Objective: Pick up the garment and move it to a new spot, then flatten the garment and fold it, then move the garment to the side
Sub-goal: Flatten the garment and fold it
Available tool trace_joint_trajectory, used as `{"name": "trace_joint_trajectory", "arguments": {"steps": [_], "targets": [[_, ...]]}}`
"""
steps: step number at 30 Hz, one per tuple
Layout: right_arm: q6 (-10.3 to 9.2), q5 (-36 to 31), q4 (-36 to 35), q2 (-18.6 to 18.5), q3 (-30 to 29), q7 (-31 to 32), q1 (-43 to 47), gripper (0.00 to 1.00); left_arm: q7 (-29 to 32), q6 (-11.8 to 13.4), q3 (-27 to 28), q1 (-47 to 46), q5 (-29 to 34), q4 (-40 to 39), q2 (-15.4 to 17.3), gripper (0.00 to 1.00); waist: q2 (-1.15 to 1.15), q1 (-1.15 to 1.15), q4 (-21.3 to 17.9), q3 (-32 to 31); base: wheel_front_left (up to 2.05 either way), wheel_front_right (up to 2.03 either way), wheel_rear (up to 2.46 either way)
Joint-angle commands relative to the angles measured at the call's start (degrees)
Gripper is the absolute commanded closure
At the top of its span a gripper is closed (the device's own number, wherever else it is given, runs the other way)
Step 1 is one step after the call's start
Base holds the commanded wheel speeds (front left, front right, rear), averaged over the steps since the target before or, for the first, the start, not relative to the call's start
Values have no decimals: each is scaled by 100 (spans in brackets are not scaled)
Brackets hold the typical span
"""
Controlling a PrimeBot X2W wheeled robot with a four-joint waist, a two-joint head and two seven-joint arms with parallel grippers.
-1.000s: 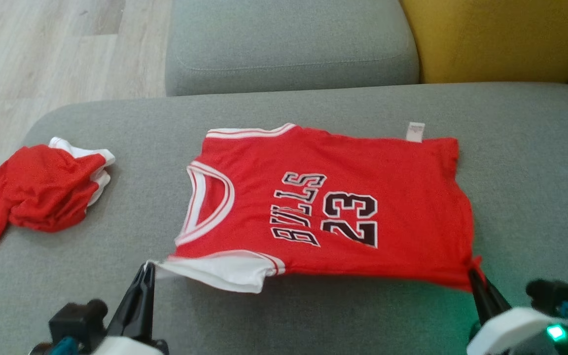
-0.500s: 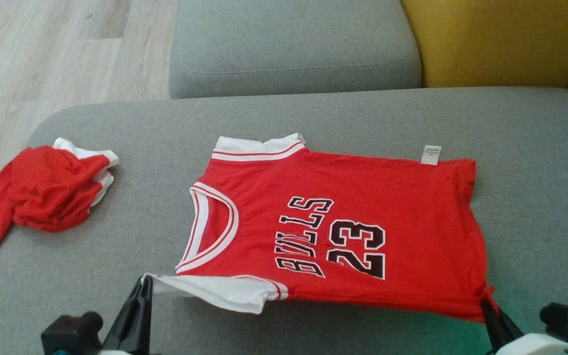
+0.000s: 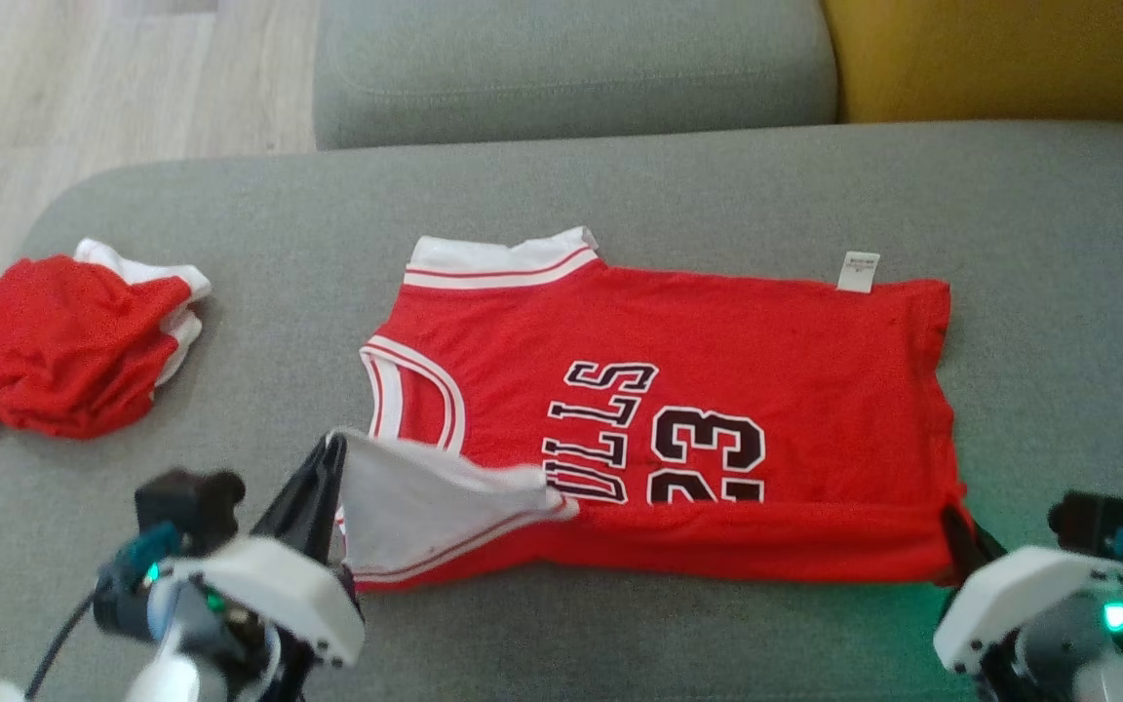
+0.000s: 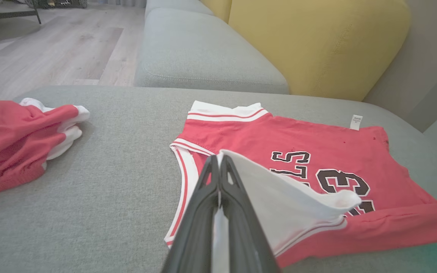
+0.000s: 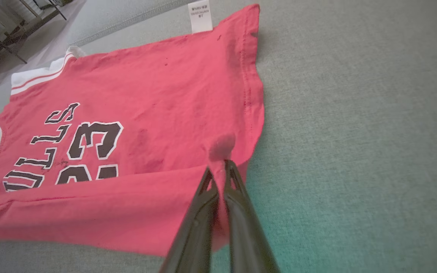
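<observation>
Left hand (image 3: 335, 445), right hand (image 3: 951, 513) — gripping jersey (image 3: 717, 331) corners

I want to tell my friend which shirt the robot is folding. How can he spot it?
Look at the wide grey sofa seat before the yellow cushion. Spread in its middle lies the red jersey, its near edge pinched by the left gripper and the right gripper. Unlike the crumpled red garment to its left, it lies mostly flat and shows black letters and 23.
</observation>
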Motion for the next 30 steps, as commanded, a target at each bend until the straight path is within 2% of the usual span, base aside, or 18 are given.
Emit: {"name": "trace_joint_trajectory", "arguments": {"steps": [1, 10, 11, 12, 13, 14, 15, 20, 26, 30], "targets": [[-4, -66, -36, -61, 142, 19, -403, 100, -62, -59, 190, -519, -58, 5, 43, 100, 0, 0, -23, 118, 0, 0, 0], [-4, -150, 1034, -85, 373, -283, -1358, 100, -252, -245, 262, -1612, -272, 1510, 12, 100, 0, 0, -96, 513, 0, 0, 0], [-4, -134, 1116, -88, 424, -370, -1416, 89, -292, -266, 258, -1673, -292, 1655, 5, 100, 0, 0, -100, 532, 0, 0, 0], [-4, -106, 1166, -92, 476, -506, -1463, 15, -328, -288, 253, -1720, -322, 1790, -10, 100, 0, 0, -101, 540, 0, 0, 0], [-4, -81, 1219, -100, 517, -628, -1494, 0, -379, -301, 254, -1754, -347, 1903, -25, 73, 0, 0, -103, 541, 0, 0, 0], [-4, -66, 1257, -117, 584, -745, -1513, 0, -439, -311, 249, -1776, -355, 1997, -35, 22, 0, 0, -104, 542, 0, 0, 0], [-4, -27, 1273, -124, 642, -878, -1522, 0, -503, -317, 246, -1790, -363, 2075, -47, 0, 0, 0, -103, 541, 0, 0, 0], [-4, -3, 1145, -244, 951, -1582, -1399, 0, -1021, -200, 276, -1673, -324, 2178, -128, 0, 0, 0, -97, 452, 0, 0, 0], [-4, -199, 575, -311, 1077, -2299, -1098, 0, -1852, 142, 299, -1259, -34, 1721, -173, 0, 0, 0, -107, 301, 0, 0, 0], [-4, -356, 96, -311, 1093, -2511, -862, 0, -2112, 335, 312, -974, 170, 1411, -128, 0, 0, 0, -104, 183, 0, 0, 0]]}}
